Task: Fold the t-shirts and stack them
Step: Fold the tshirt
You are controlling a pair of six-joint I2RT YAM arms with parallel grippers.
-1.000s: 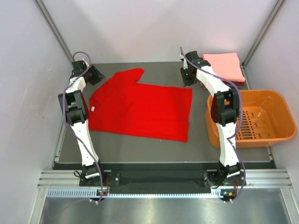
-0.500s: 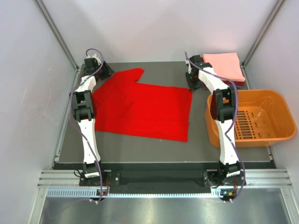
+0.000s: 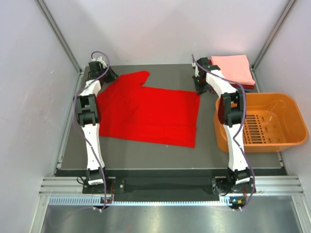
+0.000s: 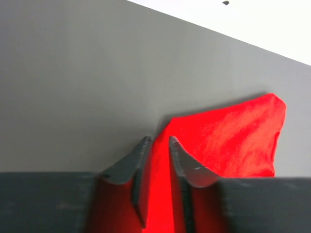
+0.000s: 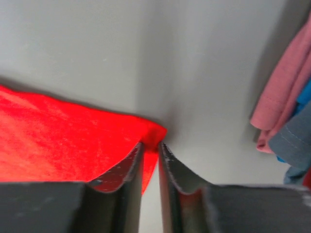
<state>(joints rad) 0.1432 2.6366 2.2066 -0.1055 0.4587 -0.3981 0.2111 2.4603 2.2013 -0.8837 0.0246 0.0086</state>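
Note:
A bright red t-shirt (image 3: pixel 150 114) lies spread flat on the dark table, one sleeve (image 3: pixel 136 77) pointing to the back. My left gripper (image 3: pixel 108 76) is at the shirt's back left edge. In the left wrist view its jaws (image 4: pixel 159 141) stand narrowly apart with red cloth (image 4: pixel 228 141) between them. My right gripper (image 3: pixel 199 89) is at the shirt's back right corner. In the right wrist view its jaws (image 5: pixel 150 144) are closing on that red corner (image 5: pixel 154 133). A stack of folded t-shirts (image 3: pixel 233 68), salmon-pink on top, sits at the back right.
An orange plastic basket (image 3: pixel 291 109) stands at the right edge of the table. The folded stack shows at the right of the right wrist view, pink (image 5: pixel 286 102) over grey-blue (image 5: pixel 296 141). White walls enclose the table on three sides.
Both arms have moved to the shirt's far corners and lowered onto the cloth. The shirt itself has not moved.

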